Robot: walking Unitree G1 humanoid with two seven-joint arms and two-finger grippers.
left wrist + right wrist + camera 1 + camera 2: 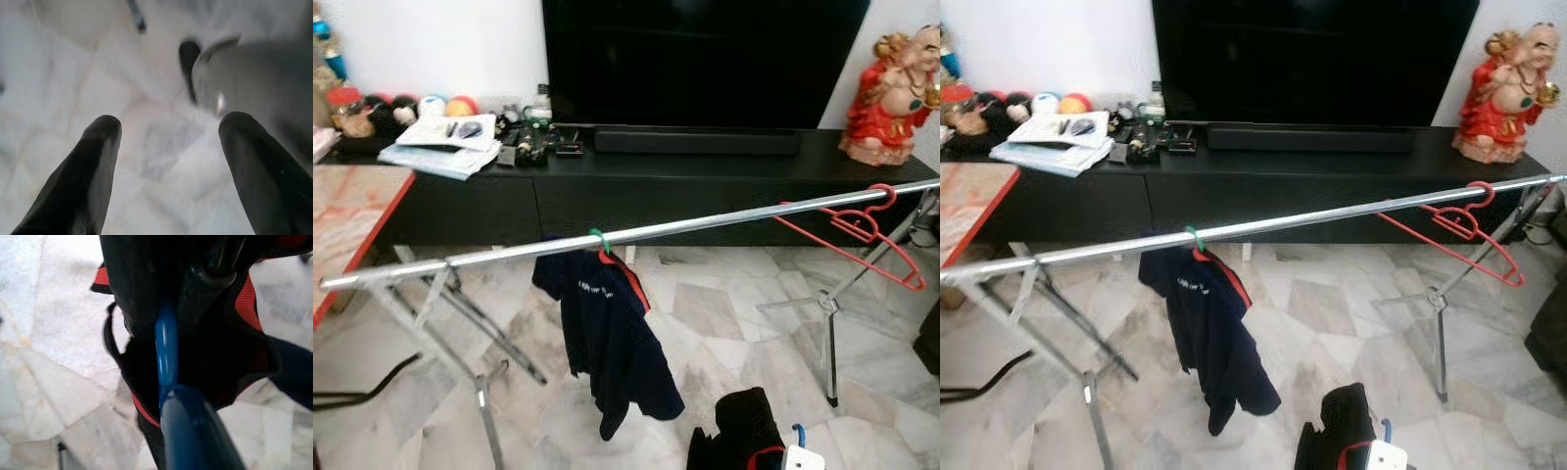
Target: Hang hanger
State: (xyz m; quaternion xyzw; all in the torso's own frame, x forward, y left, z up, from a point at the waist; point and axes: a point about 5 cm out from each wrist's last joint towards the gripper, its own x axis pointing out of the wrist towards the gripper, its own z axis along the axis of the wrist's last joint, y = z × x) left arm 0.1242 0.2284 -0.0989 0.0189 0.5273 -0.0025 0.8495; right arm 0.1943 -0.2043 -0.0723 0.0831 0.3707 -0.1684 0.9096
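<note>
A long metal rail (pixel 705 227) crosses the view on folding legs. A dark navy shirt (pixel 607 333) hangs from it on a green-hooked hanger (pixel 598 238). An empty red hanger (pixel 857 230) hangs near the rail's right end. Low at the front, below the rail, my right gripper (pixel 800 452) is shut on a blue hanger (pixel 167 352) carrying a black garment with red trim (pixel 744 426). In the left wrist view my left gripper (pixel 168 147) is open over the marble floor, with nothing between its fingers.
Behind the rail runs a black TV console (pixel 705 176) with a TV, a red figurine (pixel 891 93), papers and small clutter. A red-edged table (pixel 352 220) stands at the left. A curved black bar shows at the left against the marble floor.
</note>
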